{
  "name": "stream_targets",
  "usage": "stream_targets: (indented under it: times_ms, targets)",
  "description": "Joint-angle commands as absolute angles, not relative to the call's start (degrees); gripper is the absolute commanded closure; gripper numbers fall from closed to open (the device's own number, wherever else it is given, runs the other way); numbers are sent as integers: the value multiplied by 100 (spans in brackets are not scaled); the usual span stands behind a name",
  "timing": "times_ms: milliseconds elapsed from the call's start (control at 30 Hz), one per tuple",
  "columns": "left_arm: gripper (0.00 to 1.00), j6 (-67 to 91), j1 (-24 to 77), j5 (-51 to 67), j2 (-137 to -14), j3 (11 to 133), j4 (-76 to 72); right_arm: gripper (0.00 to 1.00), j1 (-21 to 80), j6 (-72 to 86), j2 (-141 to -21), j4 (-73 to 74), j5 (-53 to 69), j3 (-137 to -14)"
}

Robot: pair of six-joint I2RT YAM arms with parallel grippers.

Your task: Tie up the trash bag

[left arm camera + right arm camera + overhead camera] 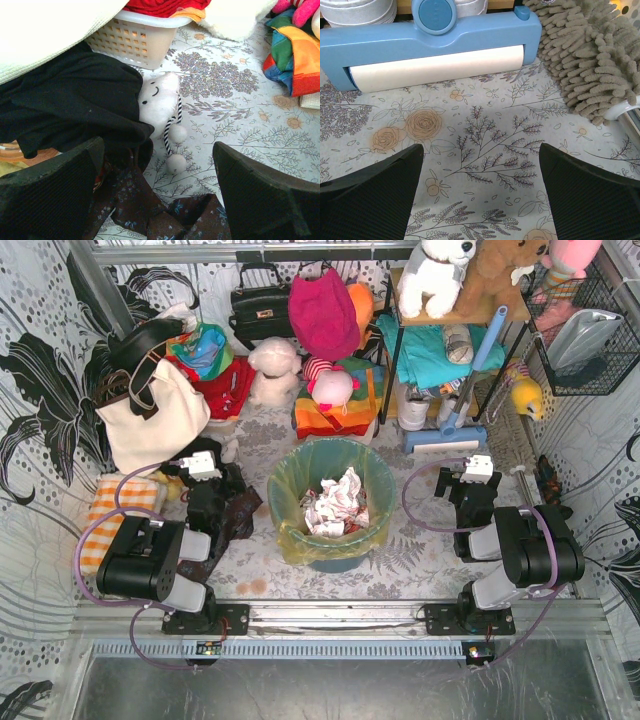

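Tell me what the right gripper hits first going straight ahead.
Probably the blue roller head across the path of the right gripper, unless it tilts into the flowered table cover first; depth unclear.

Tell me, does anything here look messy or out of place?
Yes: a small white plush lies half buried under black cloth. The trash bag sags unevenly over the teal bin.

You've got b/w floral wall panels (40, 380) left, right & back, a pale flower-print worktop (420, 550), wooden shelf (465, 316) back right, wire basket (600, 370) on the right wall. Light's bright, even.
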State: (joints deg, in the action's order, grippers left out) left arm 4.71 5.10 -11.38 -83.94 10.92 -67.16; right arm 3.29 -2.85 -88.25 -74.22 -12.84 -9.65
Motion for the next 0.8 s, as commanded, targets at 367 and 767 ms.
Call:
stream_targets:
  times_ms: [367, 767]
  targets:
    - [2, 545, 396, -943, -8413, 1242, -6881, 3, 314, -271, -8842, -7649, -1309, -1047]
    - [2, 496, 396, -938, -8399, 1220, -6919, 3, 316, -192, -8725, -7456, -1523, -1100]
